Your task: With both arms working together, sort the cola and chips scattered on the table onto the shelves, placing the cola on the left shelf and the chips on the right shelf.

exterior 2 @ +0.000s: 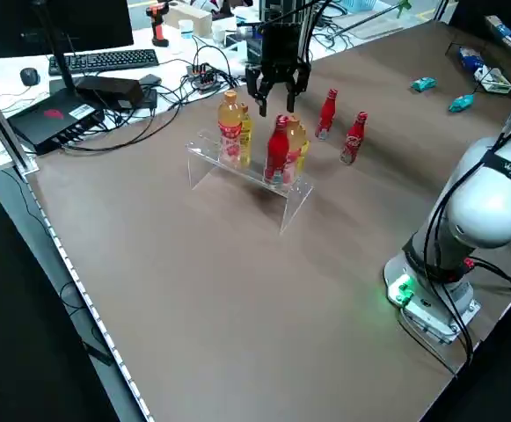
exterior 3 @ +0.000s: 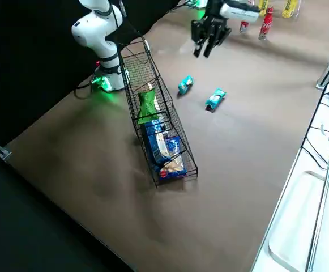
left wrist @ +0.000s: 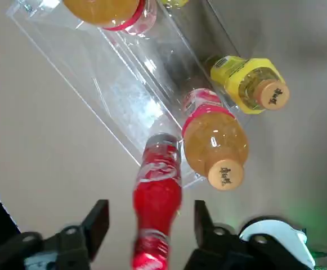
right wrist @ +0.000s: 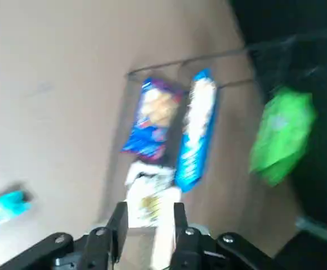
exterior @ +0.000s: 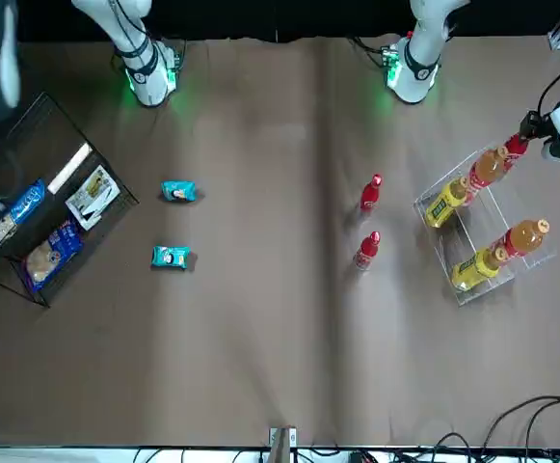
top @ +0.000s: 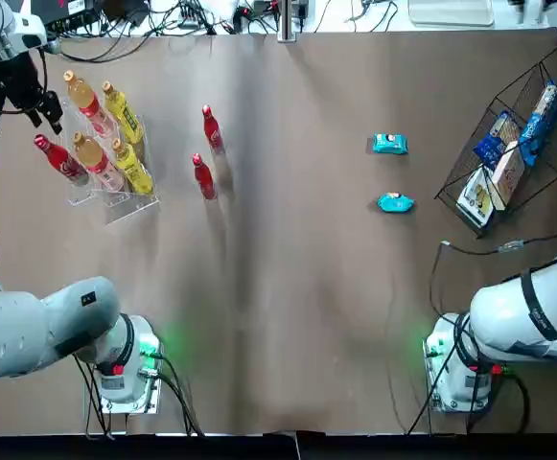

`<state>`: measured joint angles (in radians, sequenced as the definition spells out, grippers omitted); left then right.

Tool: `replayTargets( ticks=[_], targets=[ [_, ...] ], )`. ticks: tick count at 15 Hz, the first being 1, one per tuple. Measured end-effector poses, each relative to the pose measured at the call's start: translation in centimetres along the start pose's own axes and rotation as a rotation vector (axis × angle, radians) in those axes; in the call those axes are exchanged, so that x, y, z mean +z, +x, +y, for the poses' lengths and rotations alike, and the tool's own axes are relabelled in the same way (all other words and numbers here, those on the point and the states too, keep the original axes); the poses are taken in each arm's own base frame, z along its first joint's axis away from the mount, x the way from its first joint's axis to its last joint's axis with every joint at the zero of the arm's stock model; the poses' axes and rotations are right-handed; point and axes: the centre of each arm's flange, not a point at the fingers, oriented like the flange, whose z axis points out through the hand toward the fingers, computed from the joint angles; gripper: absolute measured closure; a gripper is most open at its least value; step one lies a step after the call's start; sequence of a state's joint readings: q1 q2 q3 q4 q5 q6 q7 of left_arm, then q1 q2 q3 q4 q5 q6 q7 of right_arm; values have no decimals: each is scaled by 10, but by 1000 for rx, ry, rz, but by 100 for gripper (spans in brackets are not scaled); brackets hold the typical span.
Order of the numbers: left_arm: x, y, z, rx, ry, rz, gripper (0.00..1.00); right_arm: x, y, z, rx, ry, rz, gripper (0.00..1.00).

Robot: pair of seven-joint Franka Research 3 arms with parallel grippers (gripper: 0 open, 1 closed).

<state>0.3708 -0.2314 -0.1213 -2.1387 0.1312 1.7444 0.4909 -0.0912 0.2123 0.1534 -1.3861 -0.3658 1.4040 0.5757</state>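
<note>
Left tool [left wrist: 147, 225]: wide, at clear rack [top: 115, 196] | right tool [right wrist: 149, 225]: wide, above wire basket [top: 489, 196] | two colas [top: 209, 153], two teal packets [top: 391, 172]: on table [top: 297, 307]

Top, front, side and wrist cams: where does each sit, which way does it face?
Top: overhead, looking down; both arms.
Front: across the table, facing the robot; both arms.
Left side: raised, looking diagonally at the acrylic rack; arm parts, a claw.
Right side: raised, over the wire basket; arm parts, a claw.
Left wrist: left claw, open, at the acrylic rack.
Right wrist: right claw, open, toward the basket.
Top and front share two loose colas.
</note>
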Motion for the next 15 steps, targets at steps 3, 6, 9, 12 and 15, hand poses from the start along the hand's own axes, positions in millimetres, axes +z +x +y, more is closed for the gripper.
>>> replayTargets(
  ticks=[3, 6, 9, 12, 15],
  targets=[
    [-17, 3, -2, -1, 20, 34, 6, 2, -22, -38, 135, 88, -91, 54],
    [-59, 13, 4, 14, 61, 98, 0, 39, -31, -92, 258, 98, -213, 39],
    [-84, 44, 48, 14, 60, 125, 0, 93, -27, -148, 338, 99, -313, 34],
    [-76, 92, 135, -29, -10, 119, 0, 144, -30, -188, 365, 45, -373, 34],
    [-45, 154, 260, -88, -64, 56, 0, 197, -40, -240, 386, 64, -358, 38]
  ],
)
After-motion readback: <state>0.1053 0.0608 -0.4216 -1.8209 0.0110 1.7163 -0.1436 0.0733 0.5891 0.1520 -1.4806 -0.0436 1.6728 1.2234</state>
